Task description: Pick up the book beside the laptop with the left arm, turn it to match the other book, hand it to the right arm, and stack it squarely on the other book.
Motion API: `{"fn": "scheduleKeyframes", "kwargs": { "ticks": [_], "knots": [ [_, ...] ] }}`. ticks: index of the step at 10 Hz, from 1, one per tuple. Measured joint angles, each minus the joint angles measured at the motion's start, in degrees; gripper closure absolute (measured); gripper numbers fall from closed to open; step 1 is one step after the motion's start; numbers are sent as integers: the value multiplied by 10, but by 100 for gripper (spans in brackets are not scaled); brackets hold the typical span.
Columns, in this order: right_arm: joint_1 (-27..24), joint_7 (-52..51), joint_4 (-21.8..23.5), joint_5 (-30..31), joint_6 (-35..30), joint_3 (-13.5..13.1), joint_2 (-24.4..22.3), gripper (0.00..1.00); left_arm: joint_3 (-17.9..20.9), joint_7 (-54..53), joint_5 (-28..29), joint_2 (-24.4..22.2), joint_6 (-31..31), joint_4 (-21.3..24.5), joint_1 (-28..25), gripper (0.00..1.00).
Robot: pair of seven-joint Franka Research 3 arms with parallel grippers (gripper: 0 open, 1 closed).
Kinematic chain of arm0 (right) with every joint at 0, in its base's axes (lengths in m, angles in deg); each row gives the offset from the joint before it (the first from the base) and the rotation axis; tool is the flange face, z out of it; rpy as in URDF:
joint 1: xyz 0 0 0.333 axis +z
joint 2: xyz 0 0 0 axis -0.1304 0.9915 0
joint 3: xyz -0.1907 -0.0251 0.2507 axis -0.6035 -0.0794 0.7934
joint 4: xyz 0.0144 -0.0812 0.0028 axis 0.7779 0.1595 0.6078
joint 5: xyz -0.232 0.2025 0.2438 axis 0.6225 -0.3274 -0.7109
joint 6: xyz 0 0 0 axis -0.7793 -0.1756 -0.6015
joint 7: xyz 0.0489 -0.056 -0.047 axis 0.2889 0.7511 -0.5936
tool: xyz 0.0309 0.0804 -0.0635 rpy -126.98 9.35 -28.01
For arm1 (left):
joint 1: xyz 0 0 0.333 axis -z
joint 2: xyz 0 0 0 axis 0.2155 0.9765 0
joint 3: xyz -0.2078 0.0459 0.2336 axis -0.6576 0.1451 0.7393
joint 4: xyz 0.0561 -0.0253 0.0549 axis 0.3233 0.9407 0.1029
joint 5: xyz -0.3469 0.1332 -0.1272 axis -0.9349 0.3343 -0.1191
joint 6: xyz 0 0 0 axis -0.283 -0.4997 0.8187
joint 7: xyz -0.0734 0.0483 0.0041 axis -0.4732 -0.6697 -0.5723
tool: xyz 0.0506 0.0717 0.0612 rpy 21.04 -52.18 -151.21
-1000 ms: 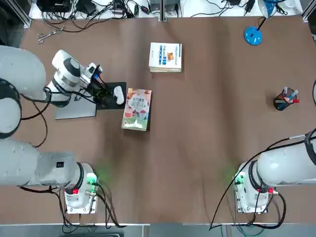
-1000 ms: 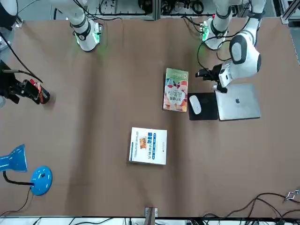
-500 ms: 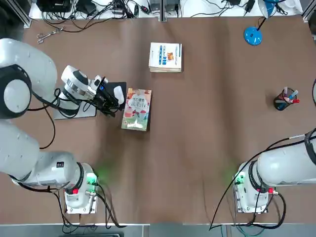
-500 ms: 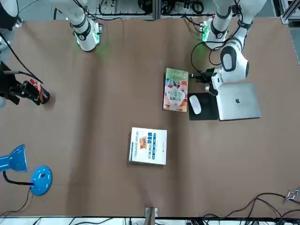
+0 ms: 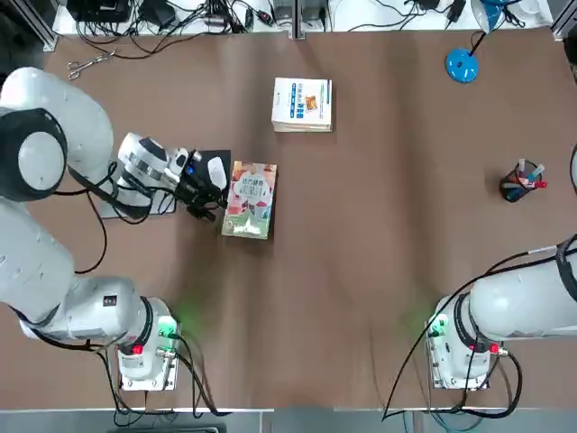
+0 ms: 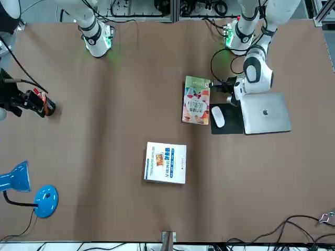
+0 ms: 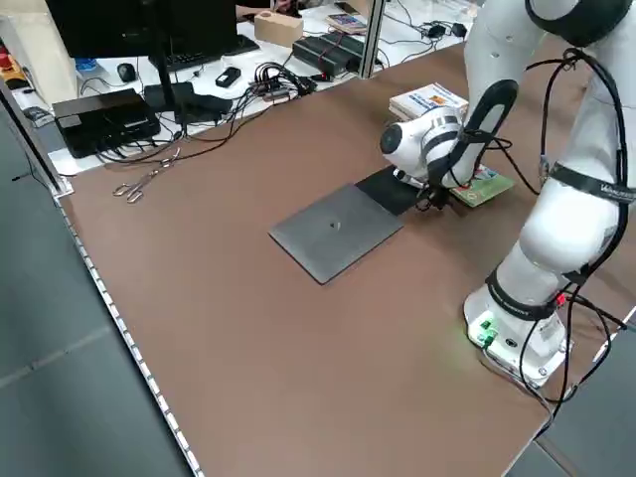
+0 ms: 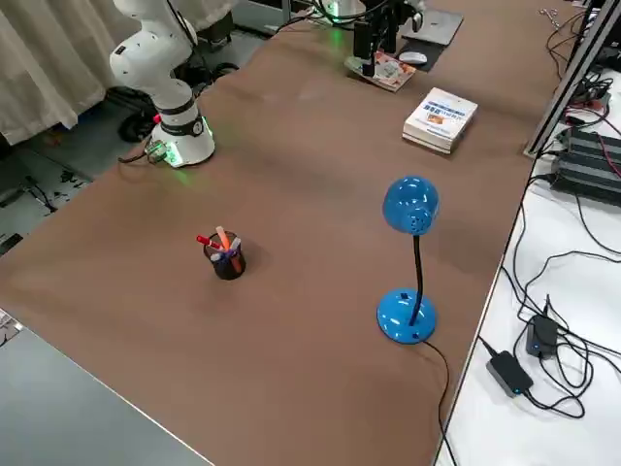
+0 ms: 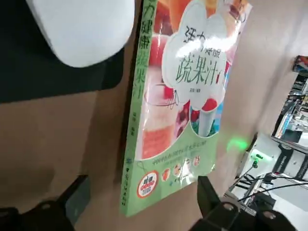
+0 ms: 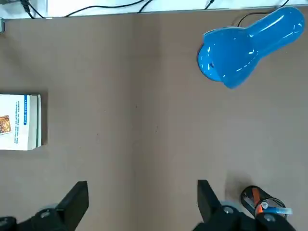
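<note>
The left gripper (image 9: pixel 143 197) is at the pick-up step, poised close over the near side of the book (image 9: pixel 192 86), its jaws spread wide with nothing between them. One jaw stands out over bare table on the spine side; the other shows near a corner of the green cover, and whether it touches there cannot be told. The book lies flat, face up, just beside the black mouse pad (image 6: pixel 227 126) with its white mouse (image 6: pixel 218 116); the laptop (image 6: pixel 266 114) is on the pad's far side from it. The next move seems to call for lining the jaws up with the book's two edges, lowering them around it, and closing. Coming down askew could catch the cover or push the book along. Farther out, the other book (image 6: pixel 165 163) lies flat by itself, awaiting the stack. The right gripper (image 10: pixel 143 197), open and empty, is parked over the right part of the table, well apart from both books.
</note>
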Motion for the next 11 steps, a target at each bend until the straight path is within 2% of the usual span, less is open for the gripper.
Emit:
{"fn": "scheduleKeyframes", "kwargs": {
  "ticks": [5, 11],
  "knots": [
    [3, 0, 0, 0, 0, 0, 0, 0, -14, -40, -23, 39, 0, -1, 0, 11],
    [3, 0, 0, 0, 0, 0, 1, 0, -37, -42, -56, 44, 2, -2, 1, 22]
  ]
}}
